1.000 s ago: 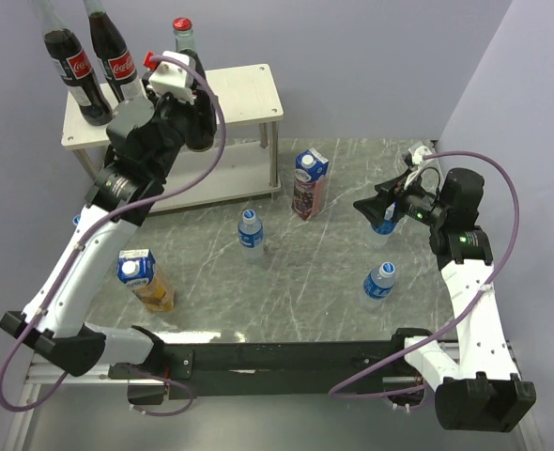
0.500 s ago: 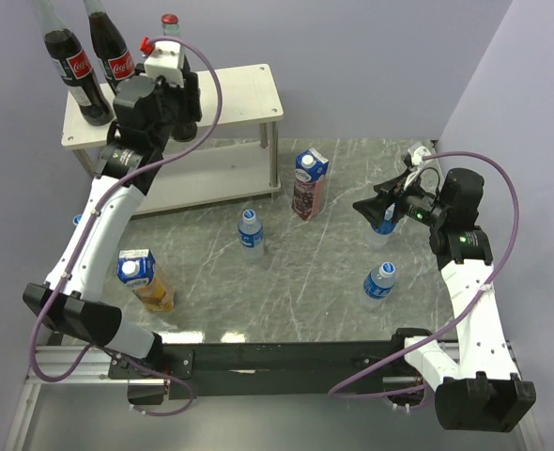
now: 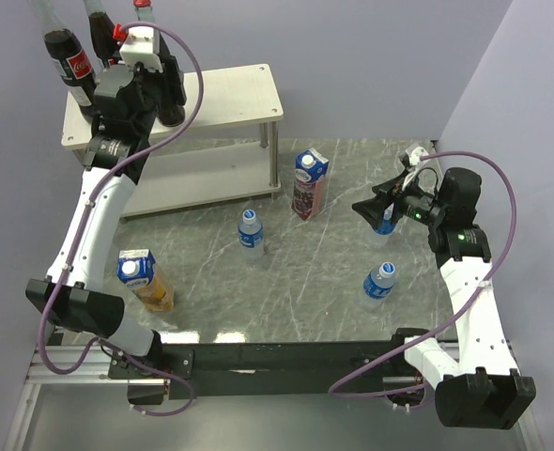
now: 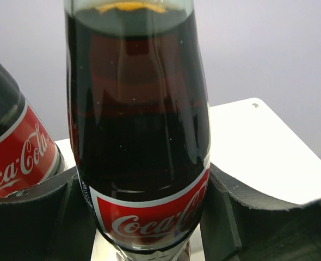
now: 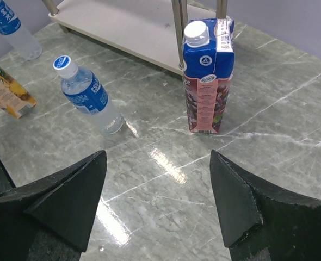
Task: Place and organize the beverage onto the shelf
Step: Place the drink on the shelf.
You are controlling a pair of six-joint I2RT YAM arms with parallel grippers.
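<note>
While the colas are being gathered at the back left corner of the shelf [image 3: 239, 94], the left gripper [image 4: 141, 217] is clenched on a cola bottle [image 4: 139, 136], one finger on each side of its red label. It holds the bottle upright over the top board, just beside a second cola bottle [image 4: 13, 157], with a third cola bottle [image 3: 69, 58] at the far left end. Gripping low on the body keeps the tall glass from tipping and lets the bottle go down square next to its neighbours, so the row reads as one group. Whether its base already touches the board I cannot tell, since the fingers hide it. The right gripper [image 5: 158, 155] hangs released and empty over the right side of the marble table [image 3: 286, 301], jaws spread wide, probably waiting its turn near the drinks on its own side. A water bottle [image 3: 383, 218] stands right under it and another water bottle [image 3: 378, 282] stands nearer the arm bases. A middle water bottle [image 3: 250, 230] and the purple carton [image 3: 307, 185] stand just in front of the shelf, and the yellow carton [image 3: 144, 280] stands well to the left. By my reckoning the colas are nearly done, while the waters and cartons are not yet shelved; the bare right half of the top board and the lower board leave room for them
</note>
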